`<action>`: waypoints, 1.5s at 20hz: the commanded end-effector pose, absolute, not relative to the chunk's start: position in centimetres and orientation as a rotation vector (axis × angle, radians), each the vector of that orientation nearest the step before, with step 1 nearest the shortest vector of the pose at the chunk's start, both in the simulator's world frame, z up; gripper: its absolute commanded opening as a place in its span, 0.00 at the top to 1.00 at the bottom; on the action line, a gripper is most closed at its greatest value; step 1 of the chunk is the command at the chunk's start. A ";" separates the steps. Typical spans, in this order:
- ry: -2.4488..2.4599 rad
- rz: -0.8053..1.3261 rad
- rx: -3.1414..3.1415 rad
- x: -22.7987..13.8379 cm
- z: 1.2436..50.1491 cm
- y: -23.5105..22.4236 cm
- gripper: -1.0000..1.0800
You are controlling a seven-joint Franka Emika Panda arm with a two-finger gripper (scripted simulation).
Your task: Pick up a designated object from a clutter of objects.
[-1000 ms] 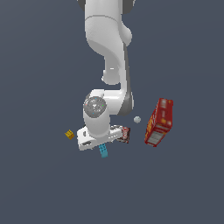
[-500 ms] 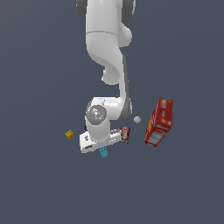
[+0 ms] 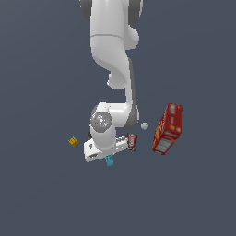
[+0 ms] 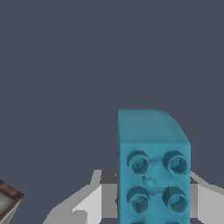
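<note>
Lower than before, tool (image 4: 153, 205) straddles cyan brick (image 4: 153, 170) (grip unclear; no legible writing).

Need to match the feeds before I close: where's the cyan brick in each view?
Exterior view: cyan brick pokes out just below the white gripper.
Wrist view: brick fills the lower right, between the fingers.
Shared landmark: dark-red can beside the gripper.

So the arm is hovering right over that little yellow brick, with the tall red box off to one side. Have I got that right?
Not quite: the gripper is over the cyan studded brick, which fills the wrist view between the fingers. In the exterior view the yellow brick sits apart, toward that view's left. The tall red box is indeed off to one side.
</note>
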State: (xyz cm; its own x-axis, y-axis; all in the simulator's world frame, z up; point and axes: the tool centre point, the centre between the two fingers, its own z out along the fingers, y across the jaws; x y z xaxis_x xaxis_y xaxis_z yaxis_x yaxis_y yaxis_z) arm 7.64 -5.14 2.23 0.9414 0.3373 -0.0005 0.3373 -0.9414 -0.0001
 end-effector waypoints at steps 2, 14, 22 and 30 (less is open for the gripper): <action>-0.539 0.000 -3.095 7.7 2.2 -5.1 1.00; -0.538 0.001 -3.095 8.3 6.2 -7.1 1.00; -0.538 0.000 -3.095 9.4 13.3 -10.5 1.00; -0.538 0.000 -3.095 10.9 21.6 -14.6 1.00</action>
